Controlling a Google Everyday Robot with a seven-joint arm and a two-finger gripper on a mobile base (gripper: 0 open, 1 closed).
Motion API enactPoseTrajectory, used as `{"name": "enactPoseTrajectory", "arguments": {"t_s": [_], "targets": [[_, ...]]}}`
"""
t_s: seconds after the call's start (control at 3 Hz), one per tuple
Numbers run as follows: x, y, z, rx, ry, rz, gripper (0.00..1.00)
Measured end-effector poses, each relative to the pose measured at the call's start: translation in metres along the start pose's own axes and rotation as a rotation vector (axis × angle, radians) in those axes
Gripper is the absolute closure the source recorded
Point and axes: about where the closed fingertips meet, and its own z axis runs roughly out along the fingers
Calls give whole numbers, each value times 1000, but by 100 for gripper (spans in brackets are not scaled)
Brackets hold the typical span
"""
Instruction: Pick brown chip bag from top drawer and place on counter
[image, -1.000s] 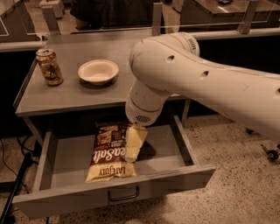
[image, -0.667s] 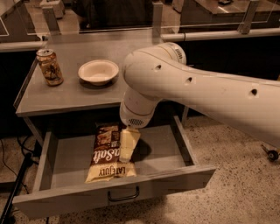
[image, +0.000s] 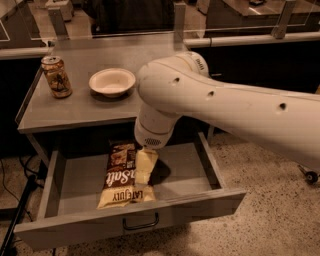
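Note:
The brown chip bag (image: 119, 176) lies flat in the open top drawer (image: 182, 182), left of its middle, with its cream band toward the drawer front. My gripper (image: 145, 167) hangs from the big white arm (image: 225, 107) and is down in the drawer, over the bag's right edge. The arm's wrist hides where the gripper meets the bag. The grey counter (image: 95, 107) is directly above the drawer.
A printed drink can (image: 56, 76) and a white bowl (image: 112, 81) stand on the counter's left half. The drawer's front panel has a dark pull handle (image: 141, 222). A long dark counter with glass panels (image: 240, 42) runs behind. A black pole (image: 15, 220) leans at lower left.
The arm has swung further left over the counter's front edge. The gripper stays low at the bag's right edge. The bag has not moved.

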Motion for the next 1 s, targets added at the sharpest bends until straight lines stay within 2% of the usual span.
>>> {"name": "enactPoseTrajectory", "arguments": {"t_s": [0.67,1.0], "targets": [[-17,-4,58,-48,8,-33,0],[-17,-4,59,-49,8,-33,0]]}}
